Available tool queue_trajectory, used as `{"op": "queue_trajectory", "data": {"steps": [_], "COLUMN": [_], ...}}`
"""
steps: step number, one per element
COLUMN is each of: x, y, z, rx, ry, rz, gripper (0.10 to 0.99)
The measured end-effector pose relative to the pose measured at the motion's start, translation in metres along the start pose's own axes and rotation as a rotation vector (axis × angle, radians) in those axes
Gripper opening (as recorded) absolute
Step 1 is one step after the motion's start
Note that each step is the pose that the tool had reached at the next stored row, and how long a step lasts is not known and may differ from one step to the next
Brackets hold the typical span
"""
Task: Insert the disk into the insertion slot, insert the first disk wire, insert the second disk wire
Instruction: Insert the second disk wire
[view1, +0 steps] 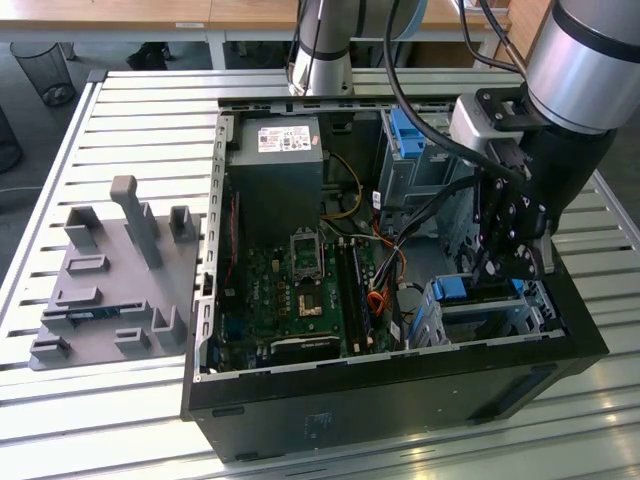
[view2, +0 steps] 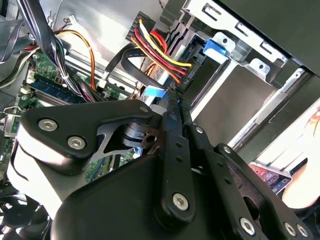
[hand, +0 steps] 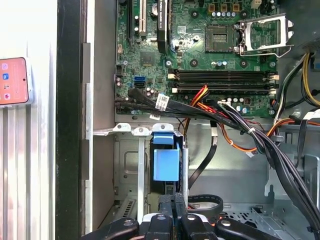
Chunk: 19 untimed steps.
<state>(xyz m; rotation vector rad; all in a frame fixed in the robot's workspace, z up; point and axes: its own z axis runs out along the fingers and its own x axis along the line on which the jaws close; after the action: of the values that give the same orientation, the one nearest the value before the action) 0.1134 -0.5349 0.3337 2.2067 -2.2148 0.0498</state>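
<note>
First wrist view | end effector (hand: 173, 207) fingers closed on the blue carrier | disk (hand: 165, 162) in insertion slot (hand: 131, 165)

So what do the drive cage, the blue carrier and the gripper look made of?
Drive cage: grey sheet metal, matte, with folded tabs and punched holes. Blue carrier: probably moulded plastic, smooth and evenly bright. Gripper: black links with silver screws, matte; metal or hard plastic, I cannot tell which.
</note>
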Motion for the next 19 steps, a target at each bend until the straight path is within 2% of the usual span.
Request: {"op": "queue_trajectory", "data": {"steps": [5,19], "x": [0.0,0.0001], "y": [-0.0005,-0.0008], "z": [0.001,0.0035], "rx": [0.0,0.0], "ry": [-0.0039,-0.0036], "rz": [0.0,0.0], "gripper": [0.141,0.141]}}
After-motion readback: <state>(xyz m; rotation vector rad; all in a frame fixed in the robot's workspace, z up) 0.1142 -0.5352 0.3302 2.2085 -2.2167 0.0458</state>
